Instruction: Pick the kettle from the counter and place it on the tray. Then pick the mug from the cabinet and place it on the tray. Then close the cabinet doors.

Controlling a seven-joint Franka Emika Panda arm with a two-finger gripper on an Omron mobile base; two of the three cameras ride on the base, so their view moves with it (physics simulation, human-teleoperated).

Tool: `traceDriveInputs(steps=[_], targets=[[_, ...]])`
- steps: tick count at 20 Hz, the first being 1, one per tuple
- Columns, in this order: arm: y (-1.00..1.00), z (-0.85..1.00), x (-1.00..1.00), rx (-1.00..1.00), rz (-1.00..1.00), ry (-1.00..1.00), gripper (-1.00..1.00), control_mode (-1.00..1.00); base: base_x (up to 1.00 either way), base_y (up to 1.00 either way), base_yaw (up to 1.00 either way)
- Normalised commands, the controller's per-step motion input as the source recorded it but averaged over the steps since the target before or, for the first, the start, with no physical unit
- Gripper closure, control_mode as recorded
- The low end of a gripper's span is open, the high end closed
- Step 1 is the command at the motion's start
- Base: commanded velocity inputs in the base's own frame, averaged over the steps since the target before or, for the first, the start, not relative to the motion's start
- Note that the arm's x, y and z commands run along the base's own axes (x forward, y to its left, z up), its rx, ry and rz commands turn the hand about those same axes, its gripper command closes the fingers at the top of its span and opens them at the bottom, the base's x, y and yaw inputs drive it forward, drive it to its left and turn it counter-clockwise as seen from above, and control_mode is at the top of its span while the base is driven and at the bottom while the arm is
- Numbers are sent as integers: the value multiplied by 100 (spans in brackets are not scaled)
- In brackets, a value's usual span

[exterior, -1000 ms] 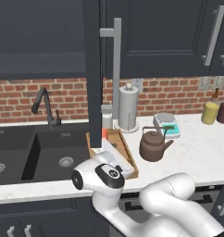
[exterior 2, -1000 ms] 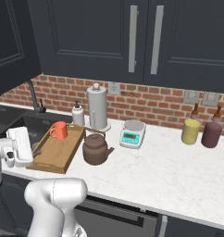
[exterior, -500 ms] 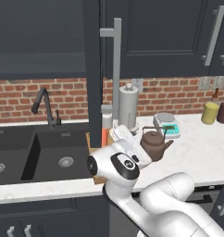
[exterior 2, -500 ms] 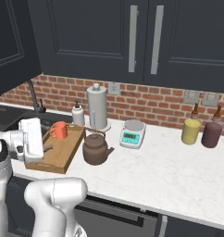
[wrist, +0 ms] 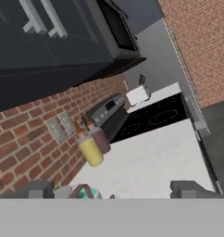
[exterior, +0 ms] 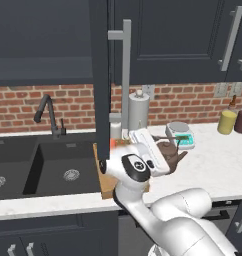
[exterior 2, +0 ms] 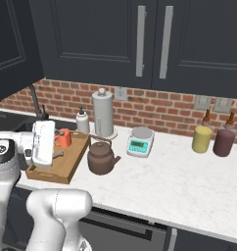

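Kettle (exterior 2: 101, 158) sits on the white surface (exterior 2: 179, 181), just beside the right edge of the tray (exterior 2: 57, 165) in the right base view, so it's not on the tray yet. The mug (exterior 2: 63, 138) is already standing in the tray's far end.

What the next move turns on, I reckon: from the gripper (exterior 2: 43, 143), which hangs above the tray's left half, the kettle lies at about 3 o'clock and a bit lower. The kettle's arched handle runs roughly along that same line, spout towards 4 o'clock.

Hand camera is pointed way off over the yellow jar (wrist: 91, 151) and the stove (wrist: 155, 115), so the wrist needs to tip down first.

The gripper is wide open; nothing seems to be in it.
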Motion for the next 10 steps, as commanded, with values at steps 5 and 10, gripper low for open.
traceDriveInputs(steps=[5,10], targets=[[-10,-1,46,3,-13,0,-100,-100,0,0,0],[-29,0,49,7,-1,-1,-100,-100,0,0,0]])
